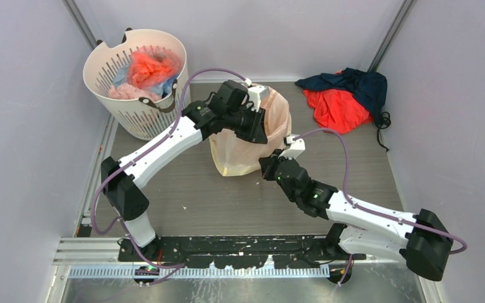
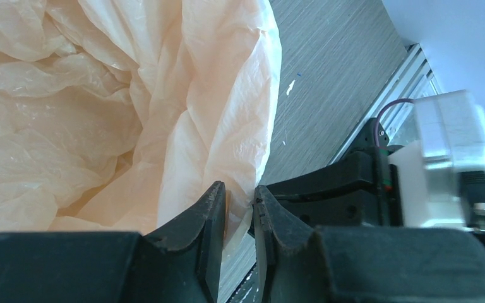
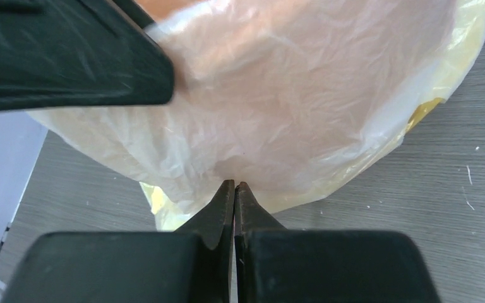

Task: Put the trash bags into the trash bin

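Note:
The pale-yellow trash bag (image 1: 243,154) is draped over the orange trash bin (image 1: 280,117), which shows only as an orange tint through the film. My left gripper (image 1: 262,126) is at the bin's near rim. In the left wrist view its jaws (image 2: 240,202) stand a narrow gap apart with the bag's folded edge (image 2: 227,126) pinched between them. My right gripper (image 1: 269,165) is low at the bag's right side. In the right wrist view it (image 3: 234,183) is shut, its tips nipping the film of the bag (image 3: 278,95).
A white slotted basket (image 1: 140,110) with red, pink and blue bundles stands at the back left. A red and navy cloth heap (image 1: 347,95) lies at the back right. Walls close in on three sides. The left arm's black body (image 3: 69,57) hangs over the bag.

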You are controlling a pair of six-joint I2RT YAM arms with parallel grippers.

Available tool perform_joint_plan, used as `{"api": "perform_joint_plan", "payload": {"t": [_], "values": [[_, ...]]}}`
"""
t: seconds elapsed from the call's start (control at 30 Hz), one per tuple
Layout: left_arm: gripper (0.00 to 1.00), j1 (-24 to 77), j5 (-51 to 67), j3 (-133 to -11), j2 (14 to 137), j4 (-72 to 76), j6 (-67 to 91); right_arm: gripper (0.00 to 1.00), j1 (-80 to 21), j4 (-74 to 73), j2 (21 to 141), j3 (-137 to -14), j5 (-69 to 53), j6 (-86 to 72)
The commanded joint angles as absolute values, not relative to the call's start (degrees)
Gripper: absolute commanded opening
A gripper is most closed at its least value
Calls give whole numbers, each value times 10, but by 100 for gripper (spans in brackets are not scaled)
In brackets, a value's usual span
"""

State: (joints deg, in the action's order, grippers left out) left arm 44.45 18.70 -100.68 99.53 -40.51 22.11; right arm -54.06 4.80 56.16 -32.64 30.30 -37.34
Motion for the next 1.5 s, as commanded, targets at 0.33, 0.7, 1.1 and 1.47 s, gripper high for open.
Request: {"api": "perform_joint_plan", "payload": {"t": [0.33, 0.7, 1.1, 1.47], "values": [[23, 427, 199, -997, 971, -385, 227, 1, -548, 194, 643, -230, 348, -397], [66, 425, 196, -993, 920, -382, 225, 32, -547, -149, 469, -345, 348, -375], [100, 425, 75, -894, 717, -345, 206, 89, -547, -351, 338, -404, 352, -374], [100, 425, -155, -669, 376, -360, 204, 100, -548, -343, 321, -474, 319, -199]]}}
